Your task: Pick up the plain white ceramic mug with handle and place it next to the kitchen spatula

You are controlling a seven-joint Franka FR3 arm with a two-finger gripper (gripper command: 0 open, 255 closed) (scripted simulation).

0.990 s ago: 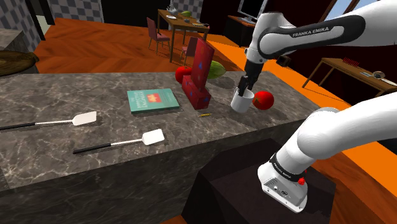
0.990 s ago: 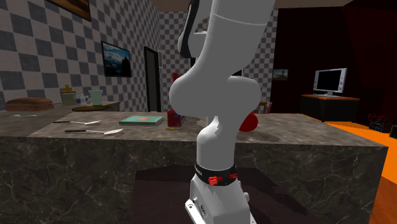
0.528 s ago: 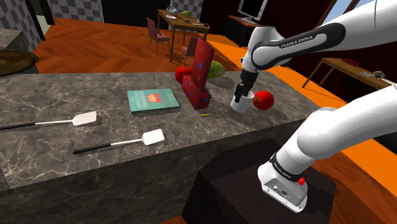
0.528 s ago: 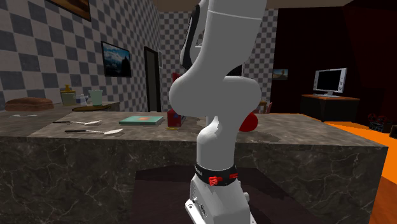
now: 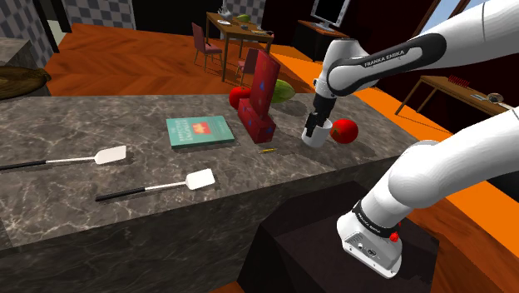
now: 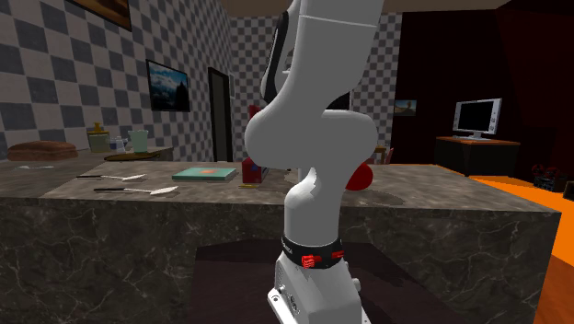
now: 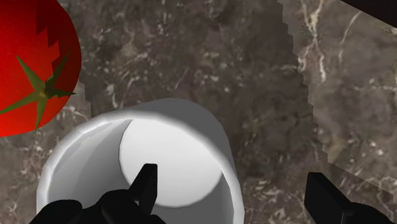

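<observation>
mug between my spread fingers, not clasped

my gripper (image 7: 232, 181) is open: 1 finger (image 7: 145, 186) reaches inside the white mug (image 7: 172, 146), the other hangs outside its wall and apart from it. the mug stands upright on the marble counter (image 7: 210, 63). a red tomato (image 7: 32, 70) lies just beside the mug on the inner finger's side. the nearer spatula (image 5: 200, 179) and the farther spatula (image 5: 110, 154) lie well apart from the fingers, beyond a teal book (image 5: 200, 131).

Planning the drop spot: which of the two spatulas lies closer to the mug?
The spatula nearer the counter's front edge, below the green book in the shoulder view; the other spatula lies farther from the mug, toward that view's left.
</observation>
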